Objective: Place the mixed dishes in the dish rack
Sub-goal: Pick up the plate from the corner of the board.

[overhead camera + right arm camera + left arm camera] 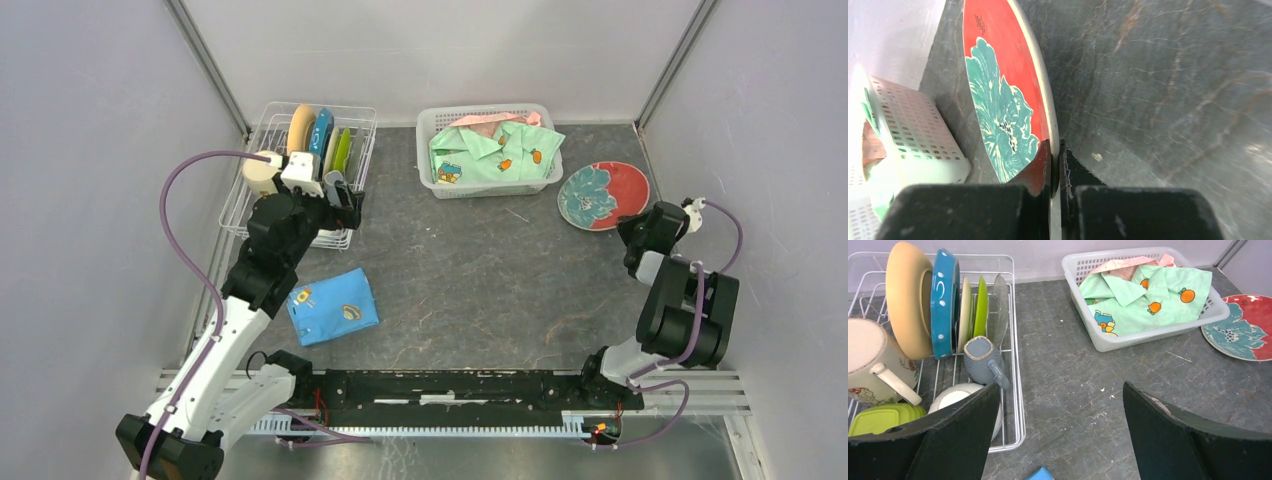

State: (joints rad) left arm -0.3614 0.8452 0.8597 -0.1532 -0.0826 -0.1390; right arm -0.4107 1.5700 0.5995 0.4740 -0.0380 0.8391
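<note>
Over by the right wall, the right gripper (1057, 150) is pinched tight on the rim of the red plate (998, 75). The left gripper (1059, 387) hangs wide apart beside the dish rack (1018, 365).

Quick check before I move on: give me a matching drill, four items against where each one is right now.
Items:
1 red plate
2 blue dotted plate
3 green shirt
4 blue cloth

Places:
A in the white basket
B loose on the table
C on edge in the dish rack
D rim pinched by the right gripper

Pairs: 1-D, 2-C, 3-A, 4-B
</note>
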